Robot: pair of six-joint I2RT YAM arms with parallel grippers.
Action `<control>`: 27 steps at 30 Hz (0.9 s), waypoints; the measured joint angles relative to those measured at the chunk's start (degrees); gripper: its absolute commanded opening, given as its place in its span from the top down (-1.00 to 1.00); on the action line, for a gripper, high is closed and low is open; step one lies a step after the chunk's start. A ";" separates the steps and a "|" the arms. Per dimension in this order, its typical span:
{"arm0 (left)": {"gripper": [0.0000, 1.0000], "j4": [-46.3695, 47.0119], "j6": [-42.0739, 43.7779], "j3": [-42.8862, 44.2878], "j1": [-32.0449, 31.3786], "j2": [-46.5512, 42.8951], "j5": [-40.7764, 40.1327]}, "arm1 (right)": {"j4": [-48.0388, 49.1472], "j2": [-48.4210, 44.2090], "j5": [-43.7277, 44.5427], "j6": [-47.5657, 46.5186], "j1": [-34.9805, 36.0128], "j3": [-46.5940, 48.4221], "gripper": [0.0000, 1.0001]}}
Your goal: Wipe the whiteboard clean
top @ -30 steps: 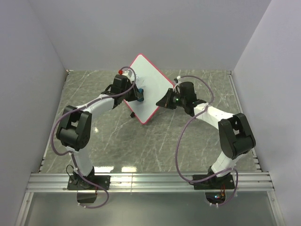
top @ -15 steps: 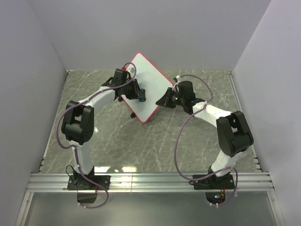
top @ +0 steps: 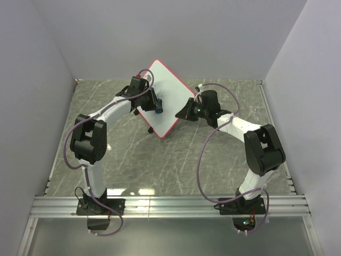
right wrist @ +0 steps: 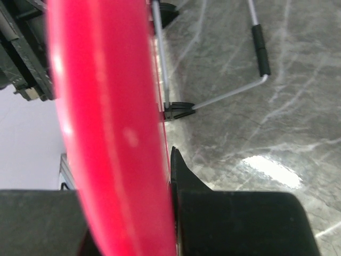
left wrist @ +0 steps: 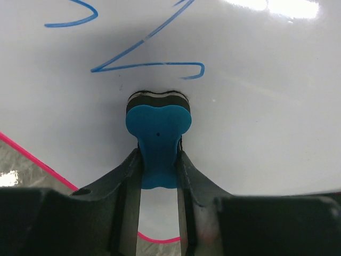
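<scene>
Pressing the blue eraser (left wrist: 158, 125) against the whiteboard (top: 169, 96), my left gripper (left wrist: 158, 160) is pinched tight on its stem, the felt head touching the white face. The board stands tilted on its wire stand (right wrist: 229, 93) near the far edge of the tabletop (top: 128, 160), about midway along it, between my two arms. The blue zigzag (left wrist: 149, 65) lies just ahead of the eraser's head, in line with my fingers, its strokes running crosswise. My right gripper (top: 187, 112) is clamped on the board's pink-red rim (right wrist: 106, 133) at its right edge, steadying it, I judge.
</scene>
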 measured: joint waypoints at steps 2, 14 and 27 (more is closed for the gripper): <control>0.99 -0.57 -0.66 -0.37 -0.74 -1.05 -2.21 | 0.02 0.07 -0.74 -0.13 0.00 0.35 1.00; 0.99 -3.91 1.51 -2.36 -5.90 -3.65 -5.73 | 2.58 1.66 -1.25 -0.68 0.02 0.50 1.00; 0.99 -16.48 5.73 10.88 -5.90 3.80 -3.82 | 2.03 1.66 -0.07 -2.49 -0.15 0.33 1.00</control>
